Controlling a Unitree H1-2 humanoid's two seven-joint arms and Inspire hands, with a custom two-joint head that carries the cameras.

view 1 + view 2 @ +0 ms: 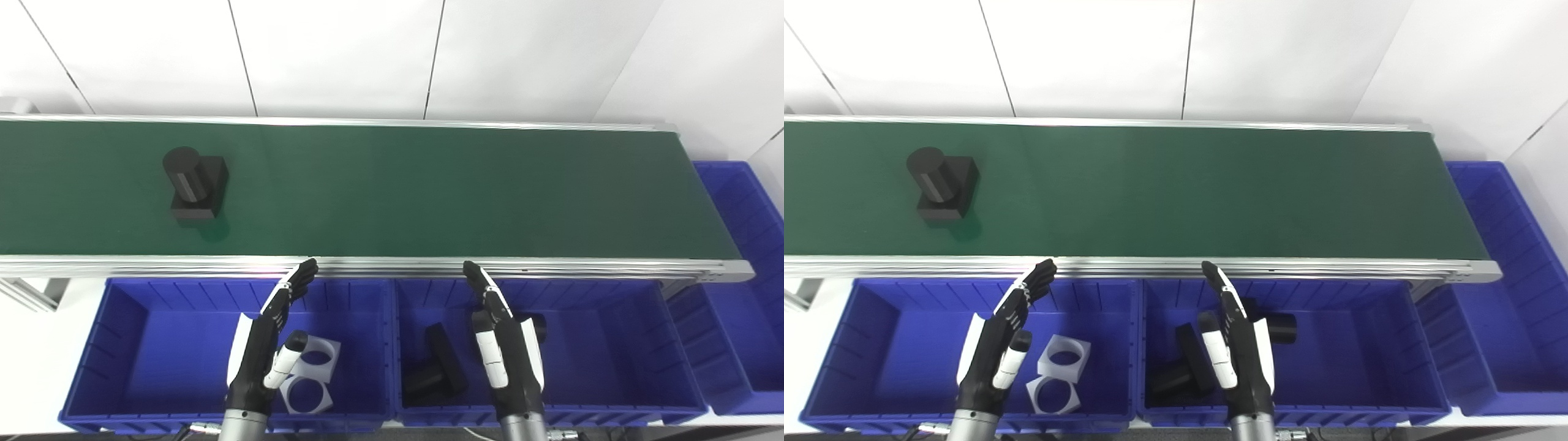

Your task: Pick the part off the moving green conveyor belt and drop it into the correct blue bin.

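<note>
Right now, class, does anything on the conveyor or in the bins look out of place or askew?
Nothing stands out. The black cylinder-on-block part stands on the green conveyor belt; white ring pieces and black parts lie sorted in separate blue bins, both hands open.

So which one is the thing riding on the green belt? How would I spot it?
Find the long green conveyor belt running across the picture above the blue bins. Near its left end sits one black part, a round cylinder on a square block. It is the only thing on the belt; the other black parts lie down in a bin.
</note>
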